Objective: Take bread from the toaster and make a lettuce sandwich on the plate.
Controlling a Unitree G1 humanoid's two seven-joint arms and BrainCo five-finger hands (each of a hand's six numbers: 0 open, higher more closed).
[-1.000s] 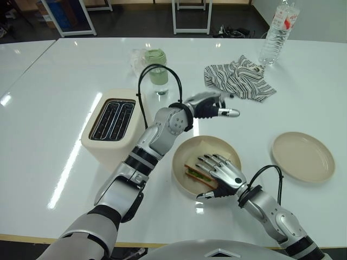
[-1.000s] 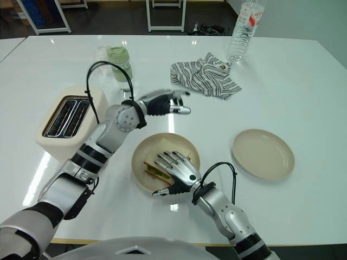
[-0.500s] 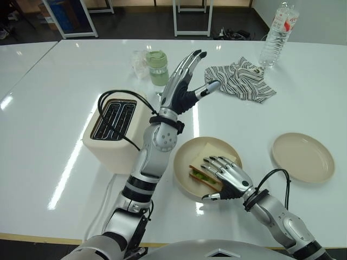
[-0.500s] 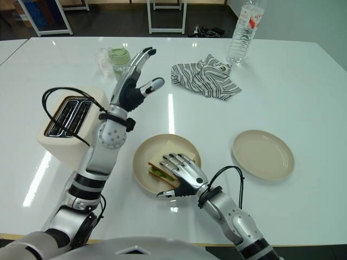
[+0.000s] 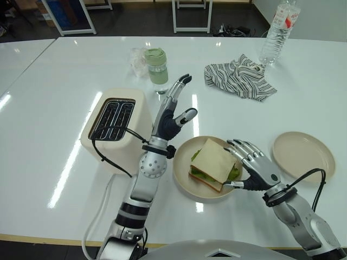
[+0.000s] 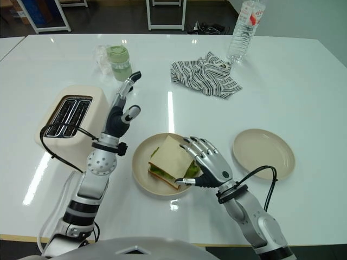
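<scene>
The sandwich [image 5: 212, 162] lay put together on the plate [image 5: 178, 169], a pale top slice sitting slightly askew over lettuce and a lower slice, so I judged the task to be in its last step: squaring up the stack and letting go. The right hand [image 5: 255, 166] was at the sandwich's right edge, fingers spread and only lightly bent over the lettuce there, thumb by the near rim, clasping nothing. The left hand [image 5: 173, 112] stood upright and open above the tabletop, holding nothing, with the toaster [image 5: 114, 127] just to its left and the plate to its right and nearer the robot; no bread stood out of the toaster's slots. A second plate [image 5: 302, 157] lay to the right of the right hand. The next move, as I read it, called for a light nudge to level the top slice, then lifting both hands away without dragging it off. Against a second before, the left hand had swung from lying flat beyond the plate to upright, and the right hand had shifted from over the sandwich's near part to its right side, uncovering the top slice.
</scene>
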